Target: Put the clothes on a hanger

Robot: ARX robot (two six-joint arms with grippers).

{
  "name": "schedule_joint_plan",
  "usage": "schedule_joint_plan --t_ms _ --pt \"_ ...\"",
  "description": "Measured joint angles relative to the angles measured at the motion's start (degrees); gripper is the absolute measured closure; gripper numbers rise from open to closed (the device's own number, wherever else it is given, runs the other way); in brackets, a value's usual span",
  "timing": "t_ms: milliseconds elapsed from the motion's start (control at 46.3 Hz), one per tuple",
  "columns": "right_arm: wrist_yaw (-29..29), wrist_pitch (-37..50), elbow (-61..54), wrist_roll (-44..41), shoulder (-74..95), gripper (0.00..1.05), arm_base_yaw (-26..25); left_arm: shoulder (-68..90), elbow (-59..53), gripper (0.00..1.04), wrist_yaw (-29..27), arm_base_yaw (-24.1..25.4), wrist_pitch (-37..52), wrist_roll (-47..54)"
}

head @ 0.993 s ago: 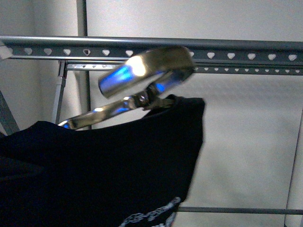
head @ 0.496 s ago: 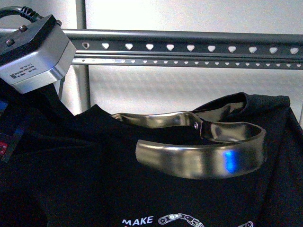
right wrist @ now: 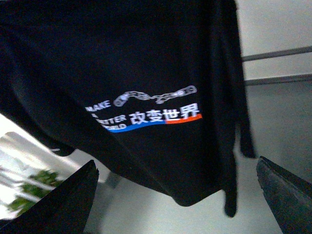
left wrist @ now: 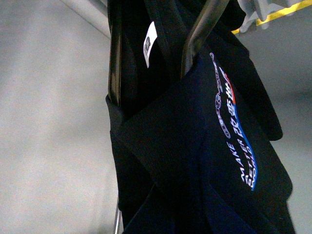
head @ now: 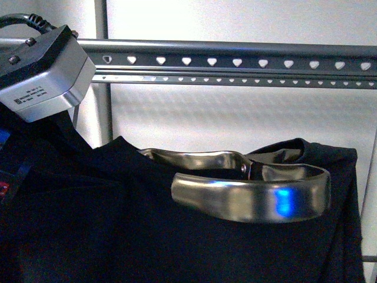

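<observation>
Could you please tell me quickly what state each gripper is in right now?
Left gripper: cannot be told; the black T-shirt drapes over it.
Right gripper: open, fingers wide apart.

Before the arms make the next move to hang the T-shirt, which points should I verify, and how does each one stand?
1. T-shirt raised above the top rail: not ok; its upper edge sits below the rail in the front view.
2. Left claw grip: cannot tell; cloth bunches around it and hides the closure.
3. Right claw free: ok; open, nothing between.
4. Cloth spread flat: not ok; folded in the left wrist view.
5. Shiny metal band across the shirt front: cannot tell what holds it.
</observation>
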Motion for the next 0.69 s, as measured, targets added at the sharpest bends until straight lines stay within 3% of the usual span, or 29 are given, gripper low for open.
schedule_joint_plan --t_ms 65,86,129,237,475,583,691 --pt "-6.27 1.75 4.63 -7.08 6.54 0.07 -3.02 0.02 0.00 1.01 -0.07 0.00 0.00 0.02" --pt "-7.96 3.15 7.41 -13.49 9.92 0.07 -3.65 0.04 0.00 1.01 -0.11 0.04 0.00 0.02" --pt "-8.07 5.29 12.57 -24.57 16.09 0.07 -3.85 0.04 0.00 1.01 -0.15 0.09 0.00 0.04" --pt "-7.56 7.80 20.48 -42.88 25.55 0.07 -3.04 0.04 0.00 1.01 -0.09 0.07 0.00 0.04" --pt "-5.27 0.83 34.53 -84.32 41.33 0.07 2.14 0.04 0.00 1.01 -0.02 0.04 0.00 0.07" --pt "-1.77 0.92 41.20 -96.15 47.23 0.07 6.01 0.04 0.00 1.01 0.11 0.04 0.00 0.22" --pt "1.66 0.96 46.73 -98.38 51.54 0.07 10.05 0.04 0.00 1.01 0.09 0.04 0.00 0.31"
